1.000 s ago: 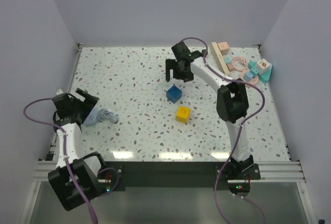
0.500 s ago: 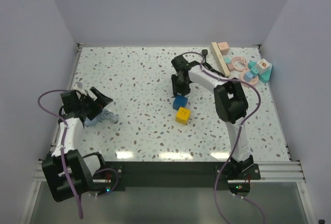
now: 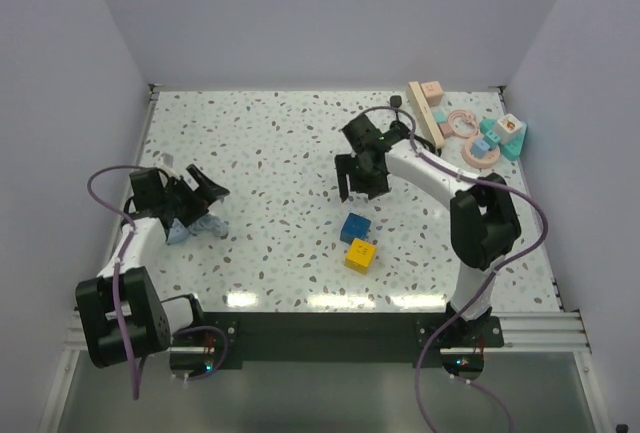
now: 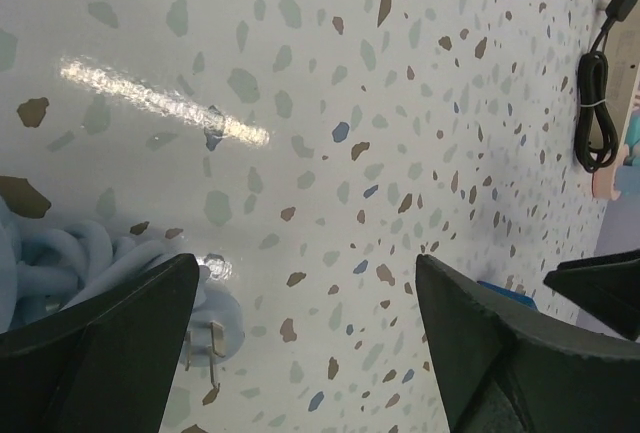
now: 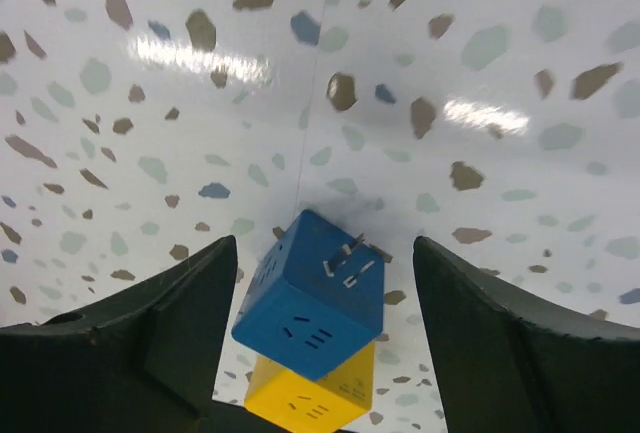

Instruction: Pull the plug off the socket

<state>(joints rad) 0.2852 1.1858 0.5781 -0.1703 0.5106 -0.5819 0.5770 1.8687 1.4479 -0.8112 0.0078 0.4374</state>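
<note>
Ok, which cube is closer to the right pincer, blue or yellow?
The blue cube; it lies between the right pincer and the yellow cube.

Blue cube (image 3: 355, 227) beside yellow cube (image 3: 361, 254); pale-blue cord (image 3: 195, 225).

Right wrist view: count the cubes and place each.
2. The blue cube shows between the fingers; the yellow cube lies just below it in frame, partly cut off.

Blue cube (image 5: 310, 298), two metal prongs up, touching yellow cube (image 5: 305, 401); end effector (image 5: 325, 248) fingers spread either side; speckled table (image 5: 450, 73).
</note>
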